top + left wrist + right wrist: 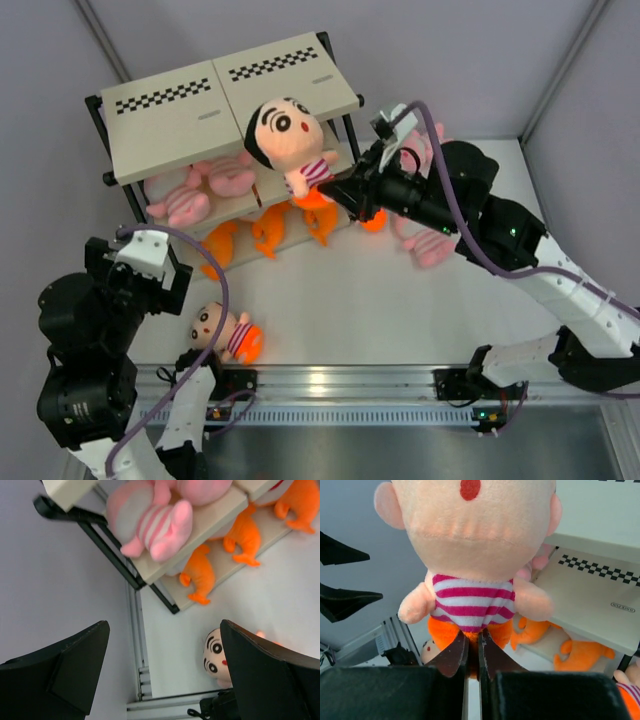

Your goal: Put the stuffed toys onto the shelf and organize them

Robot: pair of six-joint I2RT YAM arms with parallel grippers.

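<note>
My right gripper [338,195] is shut on the orange bottom of a peach-headed doll [288,142], holding it in the air over the shelf [170,115], head toward the top board; the right wrist view shows its striped shirt [472,602] above my jaws. A second doll [228,334] lies on the table near the front rail, also in the left wrist view [215,656]. Pink striped animals [205,185] sit on the middle tier and orange fish [265,232] on the bottom tier. Another pink animal [432,245] lies by my right arm. My left gripper [162,677] is open, above the table left of the lying doll.
A metal rail [340,385] runs along the table's front edge. Grey walls close in at left and right. My right arm [520,250] stretches across the right half of the table.
</note>
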